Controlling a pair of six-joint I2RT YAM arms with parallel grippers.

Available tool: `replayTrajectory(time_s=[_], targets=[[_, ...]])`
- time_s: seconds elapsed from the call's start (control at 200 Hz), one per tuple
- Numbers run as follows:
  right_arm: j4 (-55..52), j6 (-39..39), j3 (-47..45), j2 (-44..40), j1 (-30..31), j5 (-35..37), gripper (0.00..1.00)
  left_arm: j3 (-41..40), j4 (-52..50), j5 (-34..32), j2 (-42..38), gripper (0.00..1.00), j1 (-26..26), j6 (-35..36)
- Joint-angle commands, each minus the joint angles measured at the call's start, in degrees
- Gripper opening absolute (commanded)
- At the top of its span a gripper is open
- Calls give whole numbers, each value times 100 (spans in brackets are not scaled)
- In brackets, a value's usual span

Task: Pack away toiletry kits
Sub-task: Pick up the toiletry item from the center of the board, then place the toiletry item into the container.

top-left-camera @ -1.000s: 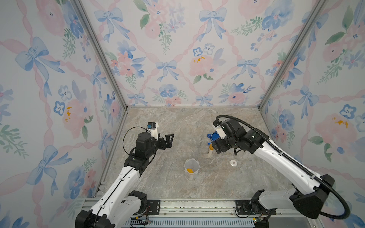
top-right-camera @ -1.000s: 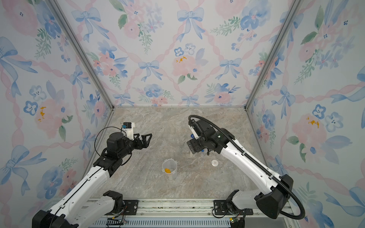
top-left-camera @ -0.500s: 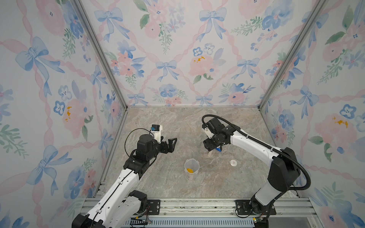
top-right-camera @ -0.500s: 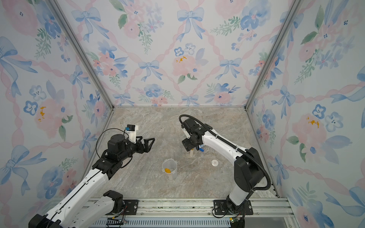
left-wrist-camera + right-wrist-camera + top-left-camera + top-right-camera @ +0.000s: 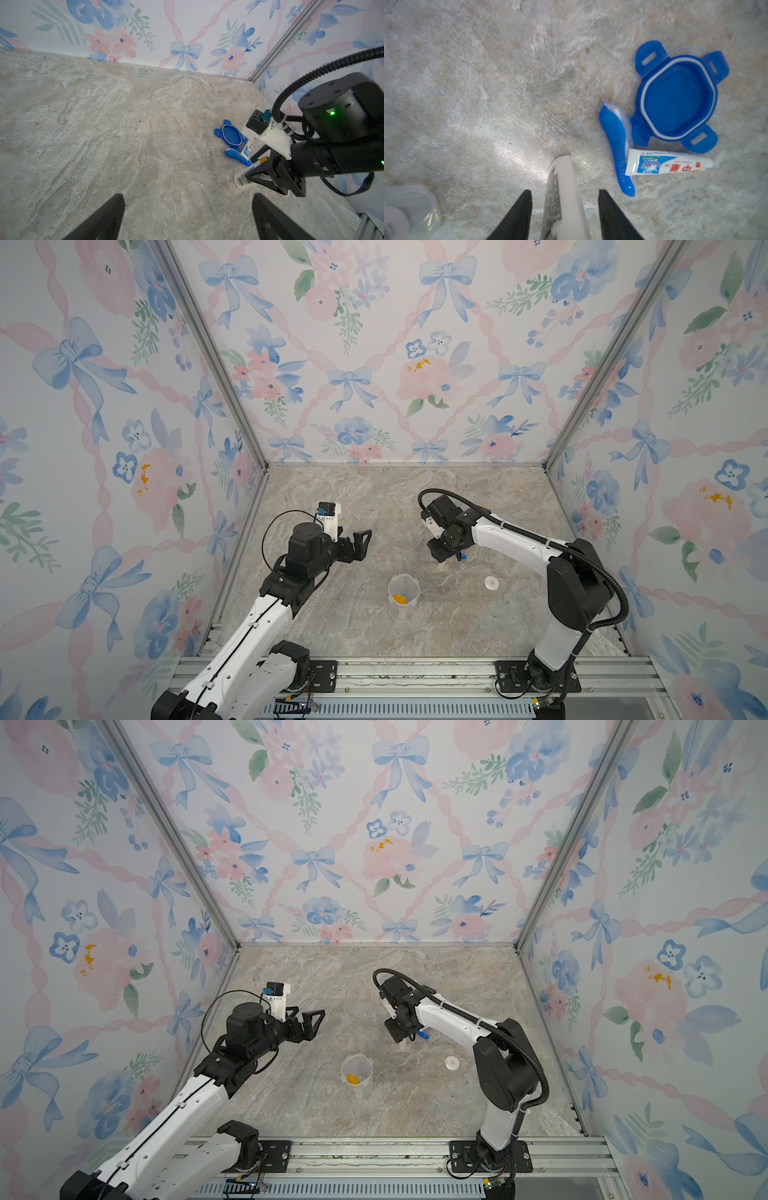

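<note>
- My right gripper (image 5: 564, 216) is low over the bench (image 5: 332, 506), its jaws either side of a white tube (image 5: 564, 187). There is a gap on both sides in the right wrist view, so they stand apart and I see no grip on it.
- In both top views that tube is nearly all hidden under the gripper; only its end (image 5: 441, 566) pokes out.
- The tube's orange cap (image 5: 263, 159) shows only in the left wrist view.
- The printed tube (image 5: 668, 165) lies just beside the blue lid (image 5: 679, 97), its flat end over a blue toothbrush (image 5: 616, 149). From above, the arm covers nearly all three.
- My left gripper (image 5: 360, 545) hangs wide open and empty, well apart.
- The cup (image 5: 402, 598) stands near the front edge; something orange lies inside, too small to name.
- The white disc (image 5: 491, 583) lies alone right of the cup.
</note>
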Motion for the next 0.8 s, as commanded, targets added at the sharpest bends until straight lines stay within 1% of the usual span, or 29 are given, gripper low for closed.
replayTrajectory(time_s=[0.0,0.135,0.26,0.415,0.465,0.57,0.67,0.795], targets=[[-39,-62,-105,-85,38,92,42,70,53,-83,-16,98,50,100],[26,-41,-228,-217,54,126,34,51,75,-116,30,98,97,98],[-38,-83,-222,-308,99,182,23,51,77,-155,52,98,148,74],[-383,-180,-79,-702,224,356,14,26,105,-173,120,98,182,14],[-524,-197,-9,-1010,238,333,12,25,133,-168,165,98,183,-21],[-976,-261,343,-1406,408,156,11,31,165,-200,256,98,182,-50],[-1456,-344,957,-1678,895,147,11,42,160,-293,272,98,188,-16],[-1753,-99,1445,-1762,1485,95,13,16,173,-315,316,98,252,-82]])
